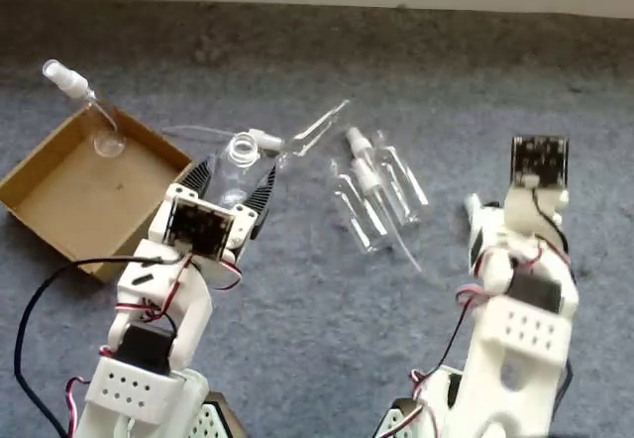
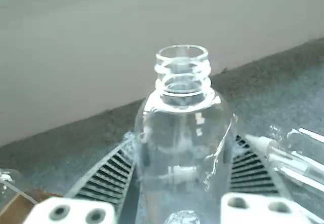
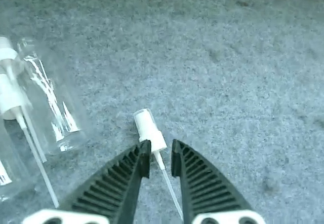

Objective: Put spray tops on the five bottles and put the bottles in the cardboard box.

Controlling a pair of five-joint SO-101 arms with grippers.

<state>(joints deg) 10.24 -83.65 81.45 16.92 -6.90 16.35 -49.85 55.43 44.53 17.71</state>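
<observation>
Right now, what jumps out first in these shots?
The left tool grips a clear, uncapped bottle upright beside the cardboard box. The right tool hangs low over the carpet, open astride a loose spray top. Between the arms lies a cluster of uncapped bottles.

Left arm (image 1: 158, 304) and right arm (image 1: 523, 324) were white plastic, with black ribbed end effector fingers (image 3: 119, 183). Red and black cables (image 1: 149, 309) trailed.
</observation>
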